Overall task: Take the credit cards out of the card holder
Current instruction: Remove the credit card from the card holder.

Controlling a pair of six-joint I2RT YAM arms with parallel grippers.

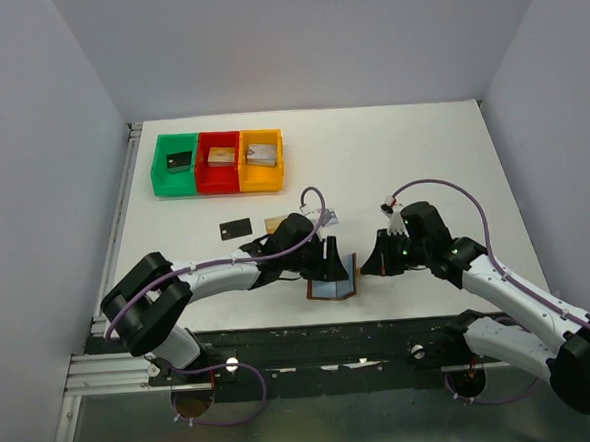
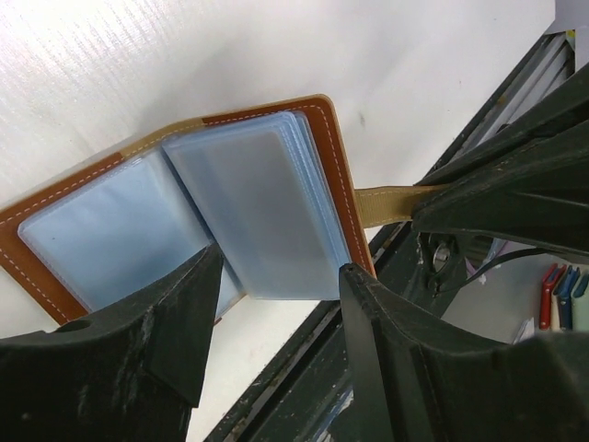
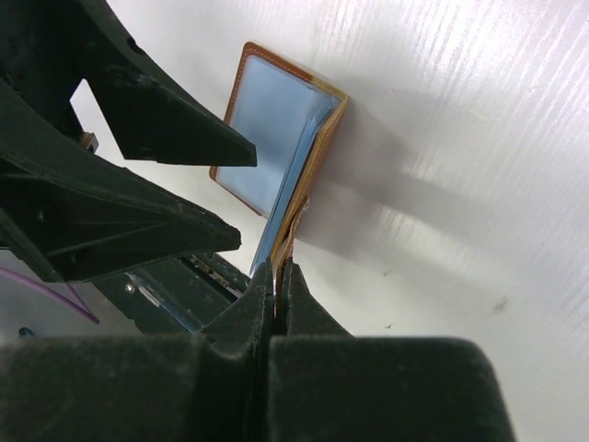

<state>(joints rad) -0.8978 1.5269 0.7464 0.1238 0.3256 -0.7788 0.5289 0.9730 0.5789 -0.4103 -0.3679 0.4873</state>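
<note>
The card holder (image 2: 267, 212) lay open on the table (image 1: 421, 153), close to its near edge, between the two grippers. The right gripper (image 3: 277, 276) had its fingers pressed together on the brown tab strap (image 2: 386, 204), holding one cover raised. The left gripper (image 2: 281, 276) was spread, one finger to each side of the pale blue pockets (image 2: 120, 230), touching nothing visible. A black card (image 1: 235, 228) and a gold card (image 1: 273, 223) lay on the table just behind the left arm. Whether any card remained in the pockets could not be told.

Probable faults from this position:
- The thin strap could slip from the pinch, letting the cover fall shut.
- The left fingers could close on a pocket sleeve instead of a card.
- A push toward the near edge could slide the holder off the table.
</note>
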